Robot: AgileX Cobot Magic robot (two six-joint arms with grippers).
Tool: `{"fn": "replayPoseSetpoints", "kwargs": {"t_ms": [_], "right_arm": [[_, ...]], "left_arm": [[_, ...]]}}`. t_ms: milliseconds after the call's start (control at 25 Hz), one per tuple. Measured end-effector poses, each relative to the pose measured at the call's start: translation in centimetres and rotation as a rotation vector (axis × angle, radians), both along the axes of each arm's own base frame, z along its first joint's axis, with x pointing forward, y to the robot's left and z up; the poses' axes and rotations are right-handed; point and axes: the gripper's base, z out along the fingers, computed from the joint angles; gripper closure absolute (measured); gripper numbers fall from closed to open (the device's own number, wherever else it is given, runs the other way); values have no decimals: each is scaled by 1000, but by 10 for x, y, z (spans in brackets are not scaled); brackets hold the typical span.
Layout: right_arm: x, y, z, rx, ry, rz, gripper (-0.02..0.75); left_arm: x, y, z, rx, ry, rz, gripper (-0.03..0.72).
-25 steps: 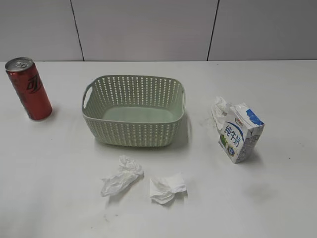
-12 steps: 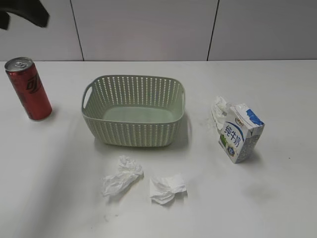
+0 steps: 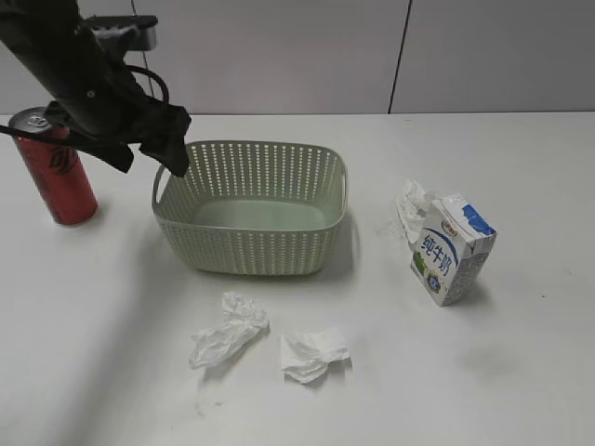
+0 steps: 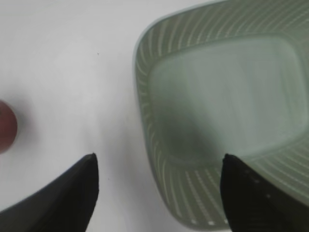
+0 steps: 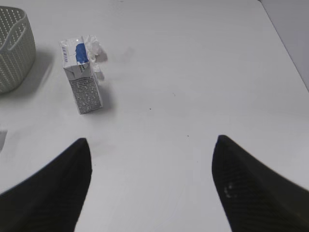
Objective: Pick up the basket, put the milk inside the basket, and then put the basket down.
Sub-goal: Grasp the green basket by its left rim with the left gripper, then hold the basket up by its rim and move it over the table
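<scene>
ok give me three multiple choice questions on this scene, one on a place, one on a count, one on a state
1. Where does the milk carton stand relative to the basket in the exterior view?
A. inside it
B. to its right
C. to its left

2. How many crumpled tissues lie in front of the basket?
A. two
B. four
C. none

3. How is the left gripper?
A. shut on the red can
B. shut on the basket rim
C. open, holding nothing

Answers: 1 B, the carton stands on the table apart from the basket. 2 A, two tissues. 3 C, its fingers straddle the basket's rim, apart.
</scene>
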Motion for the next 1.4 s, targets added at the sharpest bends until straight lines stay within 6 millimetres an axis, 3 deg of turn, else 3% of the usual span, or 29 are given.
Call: {"fn": "replayPoseSetpoints", "kwargs": {"t_ms": [400,480,560,760,840,1120,1400], "right_arm": [[0,0,0,0,0,0,146],[0,0,0,0,0,0,146],[0,0,0,0,0,0,146],[0,0,0,0,0,0,146],[0,0,0,0,0,0,146],[0,0,0,0,0,0,146],[0,0,0,0,0,0,146]], "left_arm": [[26,-6,-56,9,-30,30,104],[29,-8,-62,0,-35,40,136],[31,-8,-66,-8,-45,48,222],[34,-9,-66,-22,-68,61,610],[33,-9,-66,-26,-62,72,684],[28,-8,-62,-51,2,170,688],[20,-6,-29,-85,-11,212,688]]}}
